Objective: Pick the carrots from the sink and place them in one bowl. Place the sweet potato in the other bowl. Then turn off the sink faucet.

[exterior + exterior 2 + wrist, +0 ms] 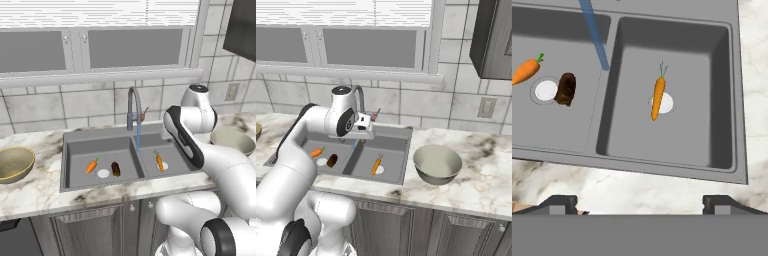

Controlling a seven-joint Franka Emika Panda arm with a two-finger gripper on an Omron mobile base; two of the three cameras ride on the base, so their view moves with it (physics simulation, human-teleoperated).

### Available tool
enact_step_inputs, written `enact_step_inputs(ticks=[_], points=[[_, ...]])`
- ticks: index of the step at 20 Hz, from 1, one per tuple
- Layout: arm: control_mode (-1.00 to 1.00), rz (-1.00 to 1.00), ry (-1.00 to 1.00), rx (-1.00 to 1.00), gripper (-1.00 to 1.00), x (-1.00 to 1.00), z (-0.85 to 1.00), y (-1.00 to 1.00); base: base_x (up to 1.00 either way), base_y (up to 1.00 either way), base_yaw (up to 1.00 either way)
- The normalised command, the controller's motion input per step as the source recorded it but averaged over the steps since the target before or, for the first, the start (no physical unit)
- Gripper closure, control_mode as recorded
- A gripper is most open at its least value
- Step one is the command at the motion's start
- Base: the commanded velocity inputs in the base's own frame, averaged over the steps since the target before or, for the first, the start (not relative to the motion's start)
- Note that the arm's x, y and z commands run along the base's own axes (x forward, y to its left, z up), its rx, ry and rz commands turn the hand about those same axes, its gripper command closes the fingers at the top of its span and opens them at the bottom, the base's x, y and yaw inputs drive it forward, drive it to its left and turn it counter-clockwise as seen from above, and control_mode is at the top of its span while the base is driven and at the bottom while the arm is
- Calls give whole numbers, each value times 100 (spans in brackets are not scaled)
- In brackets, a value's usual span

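- Marbled counter [662,187] edge lies closest in the hand view, just above the two dark fingertips [562,204], which stand far apart with nothing between them: the gripper [639,205] is spread wide and holds nothing.
- White arm [200,150] rises from the base, bends at the elbow and reaches forward; its hand [358,127] hovers above the sink [75,145], near the faucet [132,107], looking down into the basins.
- One carrot [658,97] lies in the right basin, lengthwise across the pale drain, green top pointing toward the back wall.
- Second carrot [526,70] lies in the left basin, just beside that basin's drain.
- Sweet potato [566,89] rests in the left basin too, on the other side of the drain, touching its edge.
- Blue water stream [594,35] falls from the faucet onto the divider between the basins.
- Grey bowl [437,163] sits on the counter right of the sink.
- Tan bowl [14,164] sits on the counter to the left, well apart from the grey one.
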Motion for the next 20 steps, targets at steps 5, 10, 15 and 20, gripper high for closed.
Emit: enact_step_inputs(ticks=[5,10,15,20], points=[[-100,0,0,0,-100,0,-20,-10,0,0,0],[-100,0,0,0,-100,1,-22,-8,0,0,0],[-100,0,0,0,-100,11,-28,-5,0,0,0],[-100,0,0,0,-100,17,-30,-4,0,0,0]])
